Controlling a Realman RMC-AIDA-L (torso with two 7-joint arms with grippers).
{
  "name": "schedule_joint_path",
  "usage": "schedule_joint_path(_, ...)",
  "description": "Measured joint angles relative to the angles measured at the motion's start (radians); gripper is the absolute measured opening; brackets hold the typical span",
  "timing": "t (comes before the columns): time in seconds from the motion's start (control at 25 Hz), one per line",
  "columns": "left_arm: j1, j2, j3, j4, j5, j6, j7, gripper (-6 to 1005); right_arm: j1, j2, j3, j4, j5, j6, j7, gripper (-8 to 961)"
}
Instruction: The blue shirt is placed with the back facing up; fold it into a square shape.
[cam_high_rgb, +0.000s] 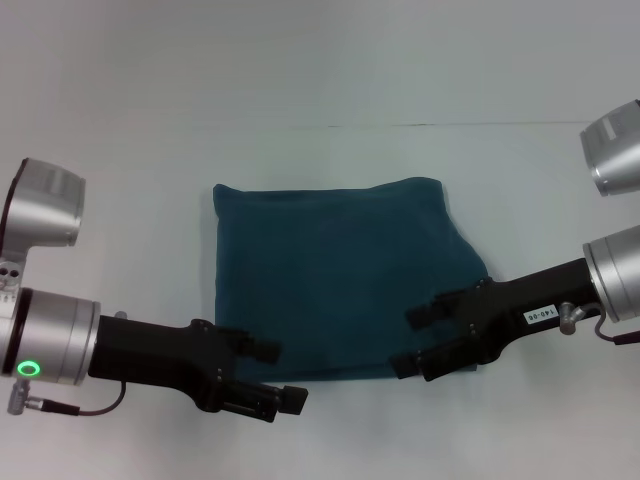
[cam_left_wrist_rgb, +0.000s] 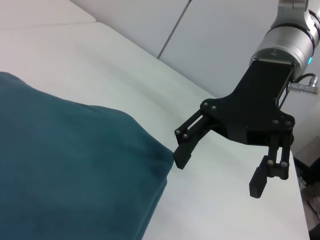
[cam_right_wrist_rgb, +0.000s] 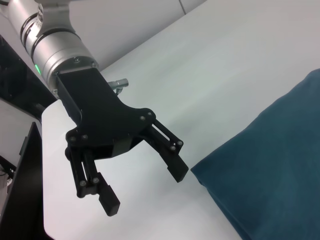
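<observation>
The blue shirt lies in the middle of the white table, already folded into a compact, nearly square packet with its plain side up; no letters are visible. Both grippers hang at its near edge, so the cloth lies ahead of each of them, away from the robot. The left gripper is at the near left corner, its fingers apart and empty. The right gripper is at the near right corner, its fingers also apart and holding nothing, one fingertip just beside the edge of the cloth. Both arms seem equally near. The packet is a little wider than deep. I count one shirt and two grippers; the task looks almost finished.
</observation>
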Motion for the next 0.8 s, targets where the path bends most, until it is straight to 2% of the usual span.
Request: schedule_joint_path(0.8,0.005,0.001,-0.008,0.002,-0.004,0.004,0.0,903,-0.003,0.0,-0.001,0.001,0.001,0.002,0.0,945)
